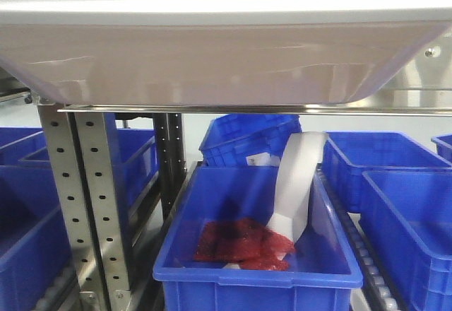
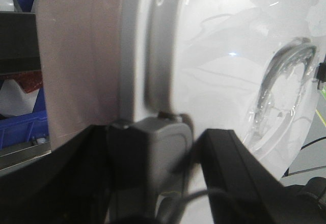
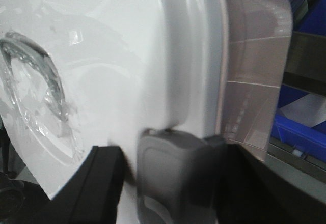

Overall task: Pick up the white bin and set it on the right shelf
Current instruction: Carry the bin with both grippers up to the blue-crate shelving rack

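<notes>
The left gripper (image 2: 147, 152) reaches up from below. Its grey finger pad (image 2: 158, 142) presses flat on the edge of the glossy lid (image 2: 224, 56), and the translucent tub wall passes behind it, so the gripper is clamped on the rim of the white bin (image 1: 212, 63). The recessed handle (image 2: 285, 76) shows as a curved dent further along the lid.

The right gripper (image 3: 178, 163) mirrors this pose at the opposite end, its grey pad (image 3: 168, 168) closed against the lid edge, with the pinkish wall on its far side.

In the front view the bin spans the whole top of the frame. Its lower edge is just above the shiny front rail (image 1: 247, 109) of the right shelf (image 1: 417, 99); I cannot tell whether it touches.

Below, from the left, come blue crates (image 1: 28, 240), then perforated posts (image 1: 92, 205). Next is a central blue crate (image 1: 247, 290) holding red material (image 1: 240, 244) and a curved white strip (image 1: 296, 177), followed by more crates (image 1: 409, 219). A pale label (image 1: 260, 159) on the crate behind is too small to read.
</notes>
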{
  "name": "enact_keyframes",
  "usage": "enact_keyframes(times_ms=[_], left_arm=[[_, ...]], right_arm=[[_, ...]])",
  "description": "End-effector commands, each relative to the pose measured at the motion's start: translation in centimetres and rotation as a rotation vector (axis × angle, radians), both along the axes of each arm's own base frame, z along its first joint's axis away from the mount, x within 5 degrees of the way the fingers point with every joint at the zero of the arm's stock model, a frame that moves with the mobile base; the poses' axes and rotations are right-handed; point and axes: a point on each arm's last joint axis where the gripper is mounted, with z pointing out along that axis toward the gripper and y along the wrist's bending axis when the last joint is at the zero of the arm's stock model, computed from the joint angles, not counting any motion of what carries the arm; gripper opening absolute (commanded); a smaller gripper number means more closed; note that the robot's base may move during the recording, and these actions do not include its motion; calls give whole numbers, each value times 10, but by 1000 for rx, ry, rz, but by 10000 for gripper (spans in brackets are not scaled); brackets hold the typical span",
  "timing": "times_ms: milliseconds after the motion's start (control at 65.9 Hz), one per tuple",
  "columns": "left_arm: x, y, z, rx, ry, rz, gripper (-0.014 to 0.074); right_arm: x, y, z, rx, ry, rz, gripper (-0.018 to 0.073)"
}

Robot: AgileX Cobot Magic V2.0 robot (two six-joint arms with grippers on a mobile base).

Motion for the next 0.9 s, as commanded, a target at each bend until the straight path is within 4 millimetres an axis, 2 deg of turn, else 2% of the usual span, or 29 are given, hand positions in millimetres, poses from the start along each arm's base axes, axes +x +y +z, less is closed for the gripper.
enact_keyframes(times_ms=[0, 637, 880], left_arm=[[-17, -13, 20, -144, -9, -161, 220], [-15, -13, 20, -150, -8, -150, 220], [-7, -15, 26, -258, -15, -146, 220]], right_arm=[[-15, 13, 23, 170, -29, 120, 330], [-11, 12, 26, 197, -54, 76, 330], [-6, 10, 31, 239, -87, 19, 330]])
